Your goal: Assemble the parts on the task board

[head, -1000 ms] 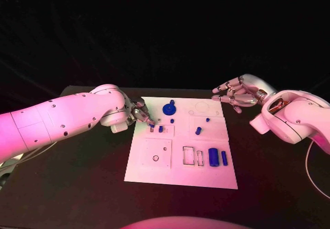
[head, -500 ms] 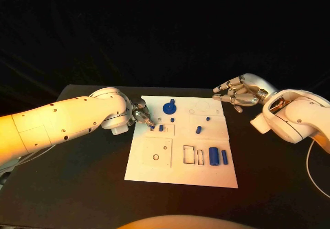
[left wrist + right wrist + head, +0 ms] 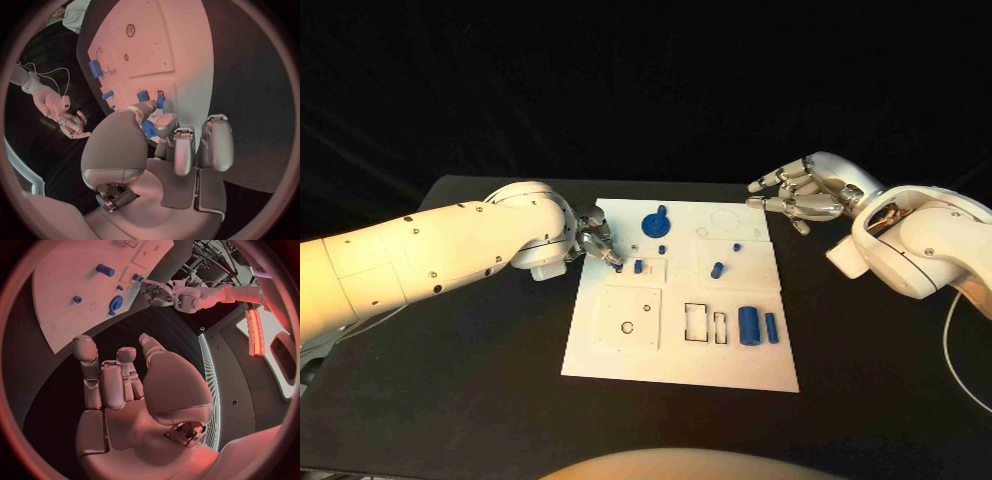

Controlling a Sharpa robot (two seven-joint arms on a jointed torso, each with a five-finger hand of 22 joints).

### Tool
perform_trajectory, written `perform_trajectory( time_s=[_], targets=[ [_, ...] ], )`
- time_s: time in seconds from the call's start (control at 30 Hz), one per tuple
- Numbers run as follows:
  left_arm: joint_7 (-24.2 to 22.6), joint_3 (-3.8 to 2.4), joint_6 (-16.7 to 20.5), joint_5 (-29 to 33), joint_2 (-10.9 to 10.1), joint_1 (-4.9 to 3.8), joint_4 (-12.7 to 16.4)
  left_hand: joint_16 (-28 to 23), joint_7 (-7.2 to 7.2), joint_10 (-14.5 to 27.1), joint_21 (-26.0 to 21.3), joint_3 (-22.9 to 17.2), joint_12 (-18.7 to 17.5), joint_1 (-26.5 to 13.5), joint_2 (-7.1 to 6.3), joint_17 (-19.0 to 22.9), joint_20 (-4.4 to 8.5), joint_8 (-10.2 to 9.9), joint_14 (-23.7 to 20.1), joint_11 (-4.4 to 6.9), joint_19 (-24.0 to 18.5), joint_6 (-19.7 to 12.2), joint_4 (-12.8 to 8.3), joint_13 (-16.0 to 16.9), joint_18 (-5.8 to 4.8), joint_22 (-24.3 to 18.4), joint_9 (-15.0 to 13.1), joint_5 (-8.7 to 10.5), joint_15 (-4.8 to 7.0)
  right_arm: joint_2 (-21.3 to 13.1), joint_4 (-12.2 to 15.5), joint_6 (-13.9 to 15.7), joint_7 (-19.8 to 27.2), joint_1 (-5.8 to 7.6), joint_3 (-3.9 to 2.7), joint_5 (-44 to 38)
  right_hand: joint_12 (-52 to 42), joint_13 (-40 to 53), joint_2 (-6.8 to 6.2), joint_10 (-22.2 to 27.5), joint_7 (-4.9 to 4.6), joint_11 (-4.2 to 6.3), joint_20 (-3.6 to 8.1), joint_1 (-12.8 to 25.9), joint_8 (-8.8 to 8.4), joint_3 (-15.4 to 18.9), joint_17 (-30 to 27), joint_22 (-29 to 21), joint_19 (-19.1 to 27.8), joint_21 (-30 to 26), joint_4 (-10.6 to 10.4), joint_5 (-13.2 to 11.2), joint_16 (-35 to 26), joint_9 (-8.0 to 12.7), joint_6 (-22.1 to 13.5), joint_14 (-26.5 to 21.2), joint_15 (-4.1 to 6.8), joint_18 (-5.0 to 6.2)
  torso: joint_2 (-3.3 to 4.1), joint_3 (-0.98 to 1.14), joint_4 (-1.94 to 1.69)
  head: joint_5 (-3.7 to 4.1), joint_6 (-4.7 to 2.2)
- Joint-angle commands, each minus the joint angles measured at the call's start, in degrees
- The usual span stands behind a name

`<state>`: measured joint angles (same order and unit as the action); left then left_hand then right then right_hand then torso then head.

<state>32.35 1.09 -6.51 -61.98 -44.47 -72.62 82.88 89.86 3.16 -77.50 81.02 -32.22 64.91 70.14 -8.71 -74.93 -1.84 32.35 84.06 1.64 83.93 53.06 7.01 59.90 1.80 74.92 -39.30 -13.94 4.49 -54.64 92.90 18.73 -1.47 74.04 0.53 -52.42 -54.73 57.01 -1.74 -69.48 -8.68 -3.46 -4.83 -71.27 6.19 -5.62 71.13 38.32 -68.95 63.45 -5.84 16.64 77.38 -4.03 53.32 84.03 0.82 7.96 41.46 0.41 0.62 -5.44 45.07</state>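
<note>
The left hand [image 3: 596, 241] is down at the left edge of the task board [image 3: 678, 360], about a third of the way in from the far edge, fingertips bunched against the white plate. In the left wrist view [image 3: 164, 131] the thumb and a finger are closed together with a small blue part [image 3: 149, 129] showing between them, so it looks to be pinching that piece, while the other fingers [image 3: 214, 142] lie straight alongside over the black table [image 3: 473, 400]. Just past the fingertips stands a short blue peg [image 3: 638, 267], with a smaller blue peg [image 3: 662, 252] beyond it.

Up near the far edge of the board sits a round blue knob [image 3: 655, 225], the biggest part in that row. Near the board's centre a tilted blue pin [image 3: 715, 270] lies close to a little blue stud [image 3: 736, 246]. Toward the right edge, two blue cylinders [image 3: 749, 328] lie side by side, the thicker one inboard and the slim one [image 3: 770, 330] outboard, right next to a pair of rectangular outlined slots [image 3: 697, 324]. A square outlined recess with a small ring in it [image 3: 629, 318] sits on the left half.

The right hand [image 3: 798, 195] hangs off the board's far right corner, above the table, holding nothing; in its wrist view [image 3: 119, 377] the fingers stand loosely apart, palm bare, well clear of the plate.
</note>
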Motion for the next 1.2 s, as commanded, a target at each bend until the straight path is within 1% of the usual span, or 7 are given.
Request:
perform_trajectory(
  time_s=[0.03,0.23,0.43,0.87,0.93,1.07,1.2],
  targets=[
    [0.4,0.04,-2.7,-1.3,0.0,0.05,0.2,0.1,-0.53,-0.3,0.2,-7.3,-0.1,0.0,0.47,-15.1,0.48,0.3,5.9,0.07,3.0,0.8,-6.9,-0.1,0.41,9.0,-0.1,-0.24,0.39,0.0,0.1,-0.9,0.4,-0.04,-0.01,-0.1,-0.3,0.1,0.22,0.3,0.08,0.01,0.02,-0.5,0.19,0.1,0.0,-0.1,0.0,-0.2,-0.3,0.2,-0.4,0.0,-0.2,2.2,0.29,1.11,-0.02,-0.01,-0.04,-0.09,-0.04],
    [0.2,0.06,-3.3,-1.5,0.0,0.06,0.4,0.1,-0.55,-0.4,0.2,-7.5,-0.1,-0.2,0.30,-15.1,0.50,0.4,5.9,0.10,3.0,0.9,-7.0,-0.1,0.40,9.0,-0.1,-0.46,0.40,0.0,0.0,-0.9,0.4,-0.04,0.00,-0.1,-0.3,0.1,0.22,0.3,0.08,0.01,0.02,-0.5,0.19,0.1,0.0,-0.1,0.0,-0.2,-0.3,0.2,-0.4,0.0,-0.2,2.2,0.29,1.11,0.02,-0.05,-0.06,-0.15,0.09],
    [0.1,0.07,-3.3,-1.6,0.2,0.09,0.4,0.1,-0.56,-0.4,0.2,-7.5,-0.1,-0.2,0.29,-15.1,0.50,0.4,5.9,0.10,3.0,0.9,-7.0,0.0,0.40,9.0,-0.1,-0.48,0.40,0.1,0.0,-0.9,0.4,-0.04,0.00,-0.1,-0.3,0.1,0.22,0.3,0.08,0.01,0.02,-0.5,0.19,0.1,0.0,-0.1,0.0,-0.2,-0.3,0.2,-0.4,0.0,-0.2,2.2,0.29,1.11,0.00,0.02,0.03,-0.20,0.14],
    [0.8,0.19,-4.2,-1.1,1.2,0.22,-0.5,0.1,-0.61,-0.5,0.0,-7.8,-0.2,-0.8,0.18,-15.1,0.52,0.5,5.9,0.10,2.9,1.0,-6.8,-0.1,0.44,8.9,-0.2,-0.72,0.41,0.1,0.1,-0.9,0.4,-0.04,0.00,-0.1,-0.3,0.0,0.25,0.3,0.08,0.02,0.03,-0.5,0.21,0.1,-0.1,-0.2,0.0,-0.2,-0.4,0.4,-0.4,0.0,-0.2,2.2,0.30,1.11,-0.01,0.04,0.04,-0.07,0.37],
    [0.9,0.21,-4.0,-0.8,1.4,0.24,-0.6,0.1,-0.84,-0.7,0.1,-7.8,-0.1,-1.8,0.19,-15.1,0.53,0.8,5.9,0.21,2.9,1.5,-6.3,-0.1,0.43,9.0,-0.2,-0.79,0.44,0.0,0.1,-0.9,0.4,-0.04,0.00,-0.1,-0.2,0.0,0.27,0.3,0.08,0.02,0.03,-0.6,0.22,0.2,-0.1,-0.2,0.0,-0.3,-0.4,0.5,-0.4,0.0,-0.2,2.2,0.30,1.12,-0.01,0.06,0.02,-0.05,0.42],
    [1.0,0.20,-3.6,-0.6,1.6,0.26,-0.9,0.1,-1.54,-1.2,0.2,-6.6,0.2,-5.5,0.53,-15.1,0.69,1.3,5.9,0.67,3.0,2.5,-3.7,0.3,0.39,9.1,-0.4,-0.66,0.74,0.0,0.1,-0.9,0.4,-0.04,0.00,-0.1,-0.2,0.0,0.27,0.3,0.08,0.02,0.03,-0.6,0.22,0.2,-0.1,-0.2,0.0,-0.3,-0.4,0.5,-0.4,0.0,-0.2,2.2,0.30,1.12,-0.01,0.05,0.03,0.02,0.44],
    [1.4,0.20,-3.8,-0.5,2.0,0.27,-1.5,0.1,-1.89,-1.4,0.4,-5.4,0.5,-7.8,0.52,-15.1,0.93,1.5,5.9,0.95,3.1,3.1,-2.3,0.6,0.33,9.3,-0.3,-0.59,1.01,0.0,0.2,-0.8,0.4,-0.04,0.00,-0.1,-0.2,0.0,0.27,0.3,0.08,0.02,0.03,-0.6,0.22,0.2,-0.1,-0.2,0.0,-0.3,-0.4,0.5,-0.4,0.0,-0.2,2.2,0.30,1.12,-0.03,0.07,0.04,0.03,0.51]
  ],
)
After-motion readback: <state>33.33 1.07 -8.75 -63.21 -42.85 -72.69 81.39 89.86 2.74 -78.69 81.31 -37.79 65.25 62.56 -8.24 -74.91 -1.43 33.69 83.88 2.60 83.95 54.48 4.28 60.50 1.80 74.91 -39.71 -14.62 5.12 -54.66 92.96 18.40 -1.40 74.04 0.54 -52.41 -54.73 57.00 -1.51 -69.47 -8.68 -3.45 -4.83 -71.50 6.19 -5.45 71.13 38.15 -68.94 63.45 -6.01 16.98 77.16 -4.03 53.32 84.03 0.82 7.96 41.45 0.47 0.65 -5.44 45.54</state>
